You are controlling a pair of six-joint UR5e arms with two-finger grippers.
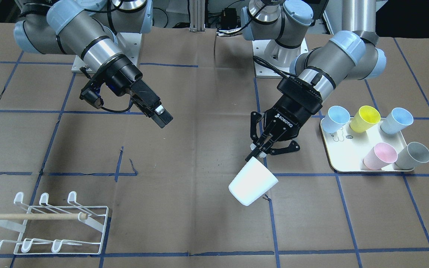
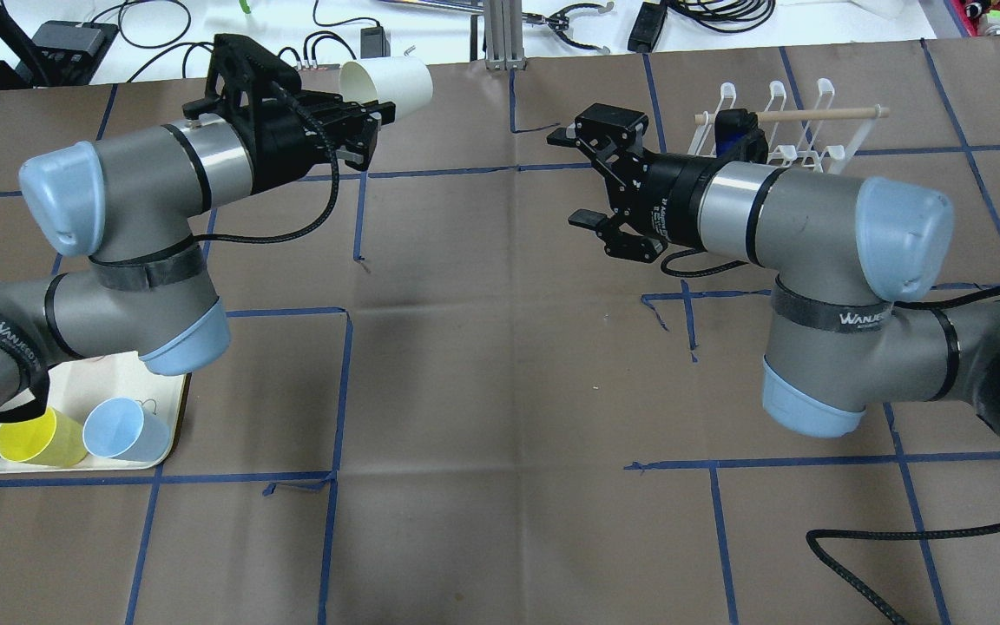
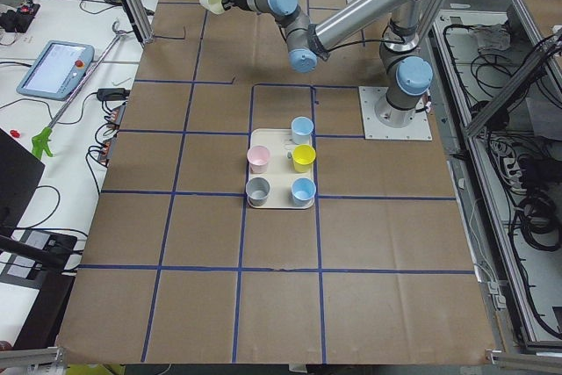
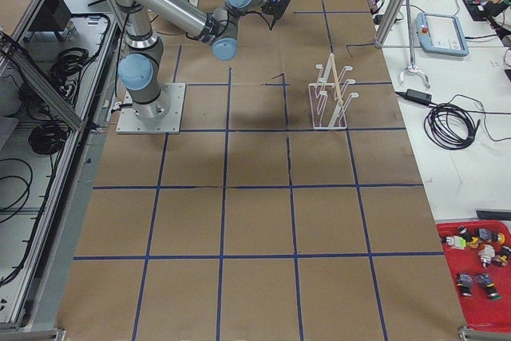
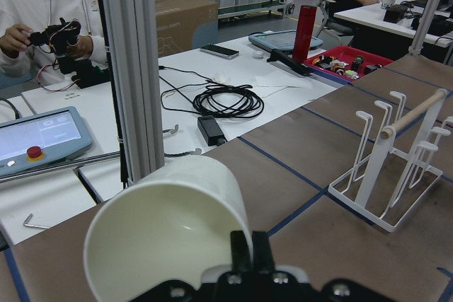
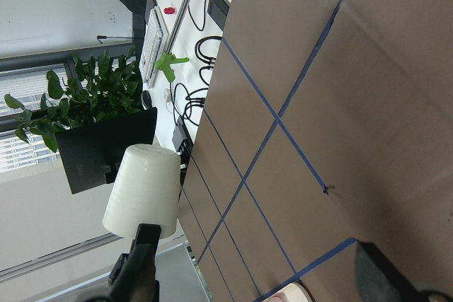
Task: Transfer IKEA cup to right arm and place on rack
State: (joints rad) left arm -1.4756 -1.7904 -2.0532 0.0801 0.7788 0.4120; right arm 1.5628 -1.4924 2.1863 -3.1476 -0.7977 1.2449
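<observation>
I find the left gripper (image 1: 258, 152) clenched on the rim of the IKEA cup (image 1: 253, 185), one finger inside and one outside, holding it tilted in the air above the table (image 1: 199, 230). The right gripper (image 2: 571, 178) is spread and empty, well apart from the cup. The rack (image 1: 32, 216) stands upright on its base.

Risk: a rim pinch is a thin hold, so a nudge at hand-over may pivot the cup, and early release would drop it.

The cup is plain white, smooth and tapered.
</observation>
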